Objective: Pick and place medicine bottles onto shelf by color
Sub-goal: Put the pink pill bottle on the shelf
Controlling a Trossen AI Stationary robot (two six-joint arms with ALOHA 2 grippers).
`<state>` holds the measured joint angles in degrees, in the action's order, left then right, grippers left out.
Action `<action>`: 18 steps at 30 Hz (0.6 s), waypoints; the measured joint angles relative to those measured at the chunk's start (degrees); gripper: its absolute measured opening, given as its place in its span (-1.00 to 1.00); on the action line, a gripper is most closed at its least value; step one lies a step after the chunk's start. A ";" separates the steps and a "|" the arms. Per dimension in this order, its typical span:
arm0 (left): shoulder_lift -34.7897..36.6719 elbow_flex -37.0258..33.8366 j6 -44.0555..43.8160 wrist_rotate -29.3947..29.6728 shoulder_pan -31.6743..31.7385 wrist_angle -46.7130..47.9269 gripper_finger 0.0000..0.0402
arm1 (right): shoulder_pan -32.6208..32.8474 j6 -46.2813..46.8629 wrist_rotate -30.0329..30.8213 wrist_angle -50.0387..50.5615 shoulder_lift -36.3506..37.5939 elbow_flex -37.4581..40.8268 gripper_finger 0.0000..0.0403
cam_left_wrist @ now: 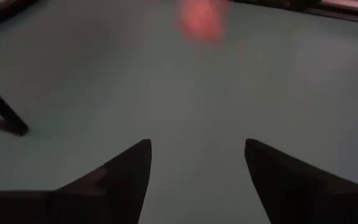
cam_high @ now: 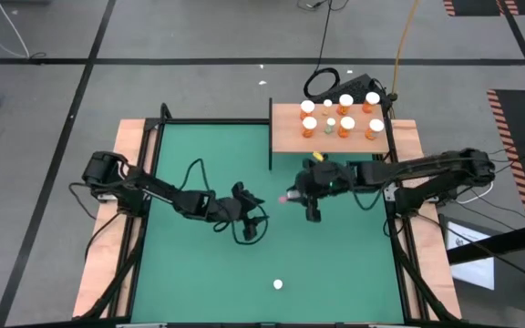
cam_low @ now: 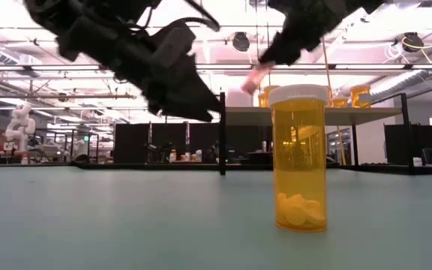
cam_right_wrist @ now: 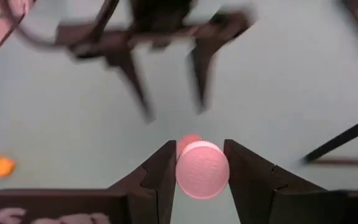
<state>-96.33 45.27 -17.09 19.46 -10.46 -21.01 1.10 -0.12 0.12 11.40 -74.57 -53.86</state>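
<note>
Right pincer (cam_right_wrist: 197, 163), mid-frame in the high view just below the light-brown wooden shelf board (cam_high: 290, 123), is pinching a small white-capped pink medicine bottle (cam_right_wrist: 202, 169) betw. its two dark fingers; the bottle shows as a pink dot at approx. centre of the high view, held above the green tabletop mat (cam_high: 199, 273). Its long axis runs along the pincer's line of sight: cap faces the wrist cam, body points away toward the left arm, so it looks roughly horizontal, not upright. Left pincer (cam_left_wrist: 197, 155) sits left of centre, spread, empty, fingers aimed at the pink bottle. Risks, as I judge them: grip is on the cap end only, so the bottle could pivot or slip out; the two pincers are near each other and could clash; bottle needs re-orienting to stand on the shelf, else it rolls and knocks the orange white-capped bottles (cam_high: 340, 118) there. One tall orange translucent bottle (cam_low: 298, 157) stands upright low on the mat, well apart.
</note>
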 joint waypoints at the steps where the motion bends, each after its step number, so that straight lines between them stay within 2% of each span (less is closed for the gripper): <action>1: 0.04 -1.05 -0.11 0.04 -0.43 -1.35 0.27 | -0.86 -1.08 0.00 0.48 0.14 -1.21 -0.42; 3: -0.40 -1.72 -0.44 0.01 -1.14 -3.85 0.24 | -2.96 -3.48 -0.02 2.43 0.13 -4.26 -0.42; 9: -0.63 -2.51 -0.69 0.22 -1.66 -3.53 0.21 | -9.29 -9.88 -0.13 10.39 -3.36 -17.31 -0.41; 18: -1.25 -2.53 0.32 6.06 -1.09 -3.15 0.21 | -18.83 -20.04 -0.41 24.10 -14.55 -38.81 -0.41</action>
<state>-97.59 42.74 -16.77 25.52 -11.55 -24.16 -17.74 -20.16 -0.29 35.50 -89.12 -92.67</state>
